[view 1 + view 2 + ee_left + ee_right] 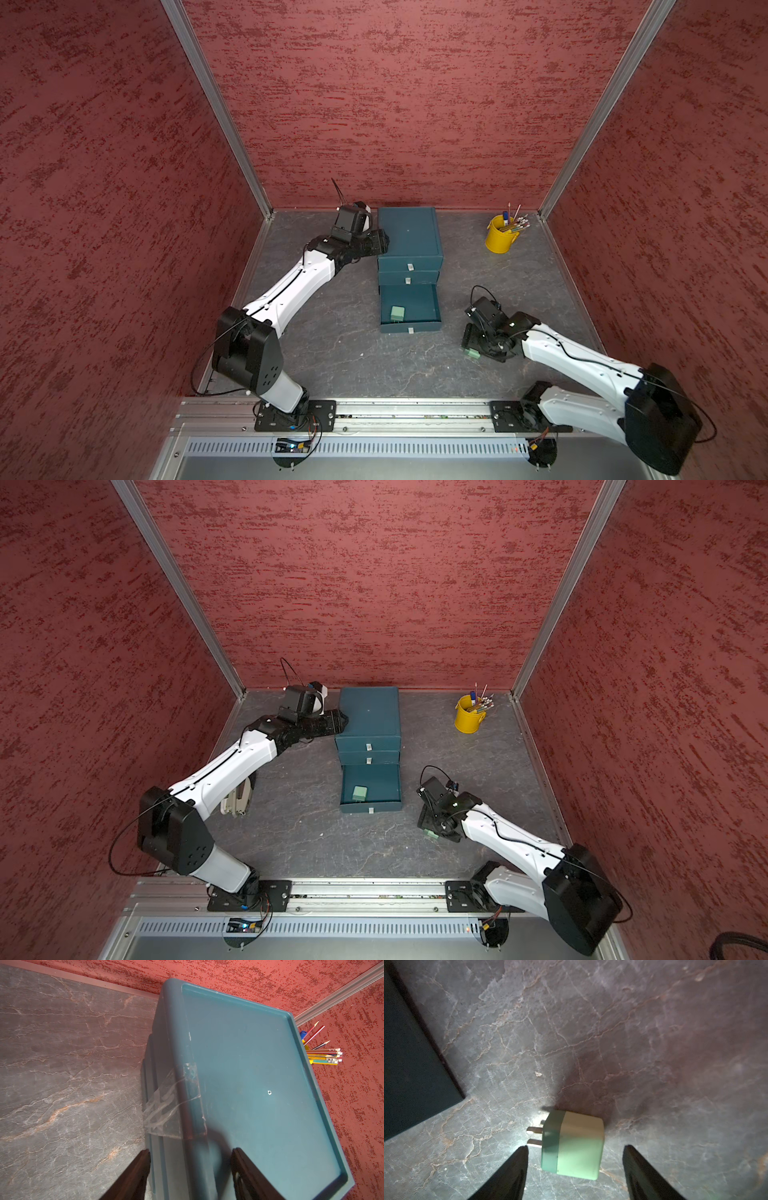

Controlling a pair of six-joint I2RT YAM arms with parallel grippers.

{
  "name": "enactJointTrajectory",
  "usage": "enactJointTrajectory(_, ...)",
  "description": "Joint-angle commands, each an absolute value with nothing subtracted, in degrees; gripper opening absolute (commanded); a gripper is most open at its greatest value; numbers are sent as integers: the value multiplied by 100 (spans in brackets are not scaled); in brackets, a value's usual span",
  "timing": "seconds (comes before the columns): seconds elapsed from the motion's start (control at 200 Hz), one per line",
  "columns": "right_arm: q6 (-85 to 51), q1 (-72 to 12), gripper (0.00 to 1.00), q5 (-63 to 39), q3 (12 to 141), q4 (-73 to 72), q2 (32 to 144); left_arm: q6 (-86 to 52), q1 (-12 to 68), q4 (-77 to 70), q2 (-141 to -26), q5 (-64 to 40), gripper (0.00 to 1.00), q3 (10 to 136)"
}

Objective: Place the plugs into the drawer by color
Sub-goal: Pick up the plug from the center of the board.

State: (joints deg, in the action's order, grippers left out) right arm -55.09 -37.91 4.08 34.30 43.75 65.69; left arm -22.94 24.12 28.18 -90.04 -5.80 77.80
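Left tool [190, 1151] at left side of drawer chest [409, 232], jaws about half apart, straddling chest's top edge: one finger by side wall, one over top. Firm contact: cannot tell. Bottom drawer [419, 301] pulled out, sage green plug [397, 313] inside near its left wall. Right of chest, second sage green plug [579, 1153] lies on bench [345, 353] between wide-parted fingers of right tool [575, 1147], gaps either side, nothing held. Yellow bucket [500, 239] of pencils in far right corner.
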Motion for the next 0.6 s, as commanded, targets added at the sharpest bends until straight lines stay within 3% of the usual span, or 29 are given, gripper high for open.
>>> enactJointTrajectory(0.0, -5578, -3830, 73, 334, 3366, 4105, 6674, -2101, 2383, 3420, -9026, -448, 64, 7661)
enactJointTrajectory(0.596, -5754, -3823, 44, 350, 3265, 4058, 6910, -2075, 2333, 3417, -8973, -497, 64, 7656)
